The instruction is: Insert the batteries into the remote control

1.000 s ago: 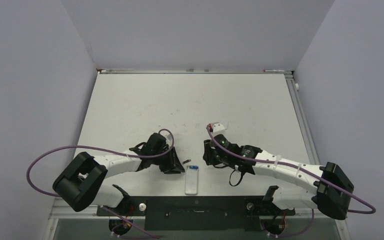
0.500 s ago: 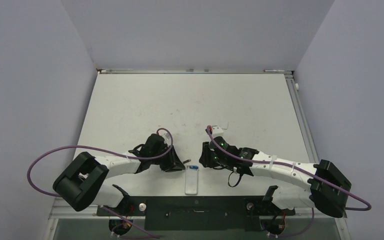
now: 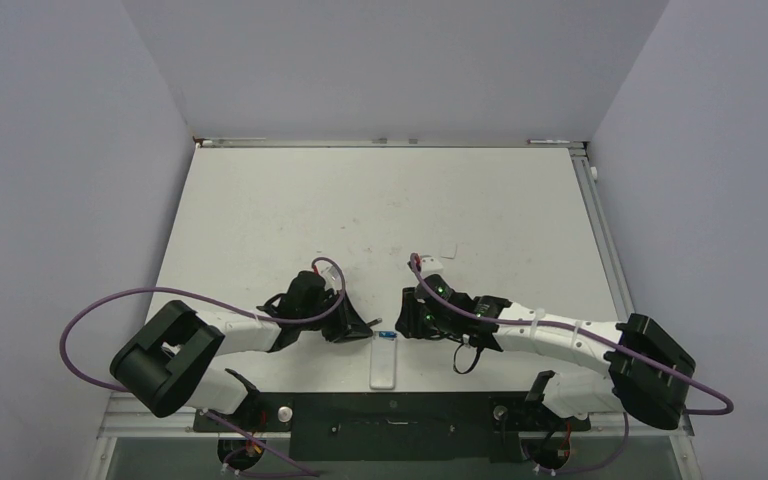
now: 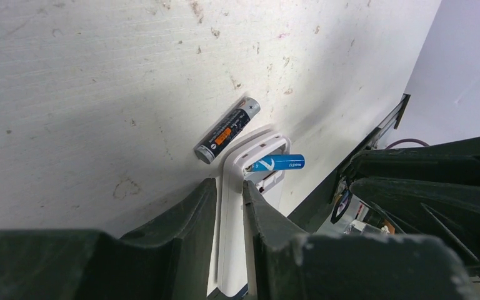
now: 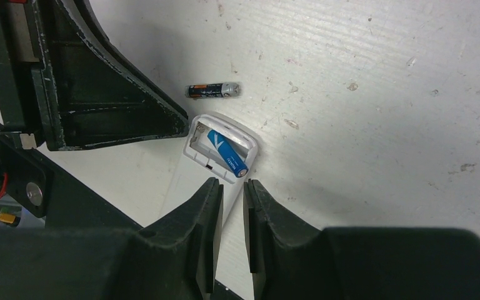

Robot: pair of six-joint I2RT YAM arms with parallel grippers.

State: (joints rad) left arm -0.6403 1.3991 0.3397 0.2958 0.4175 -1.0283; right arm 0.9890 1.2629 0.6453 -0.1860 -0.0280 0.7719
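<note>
The white remote control [image 3: 384, 368] lies back-up near the table's front edge, with its battery bay open at the far end. A blue battery [image 5: 227, 153] rests slanted in that bay [image 4: 278, 164]. The dark battery [image 4: 227, 130] lies loose on the table just beyond the remote's far left corner [image 5: 212, 90]. My left gripper [image 4: 229, 182] is shut to a thin slot over the remote's left edge, whose white side shows through the slot. My right gripper [image 5: 232, 182] is slightly open and holds nothing, its tips just short of the blue battery's near end.
A small white plastic piece [image 3: 448, 248] lies behind the right wrist. The black mounting bar [image 3: 390, 410] runs along the front edge just below the remote. Both grippers [image 3: 358, 326] [image 3: 408, 326] crowd the remote's far end, a few centimetres apart.
Both pairs of jaws have narrowed. The right gripper has slid left and nearer, toward the bay. The left gripper edged closer to the remote. The remote has not moved.
</note>
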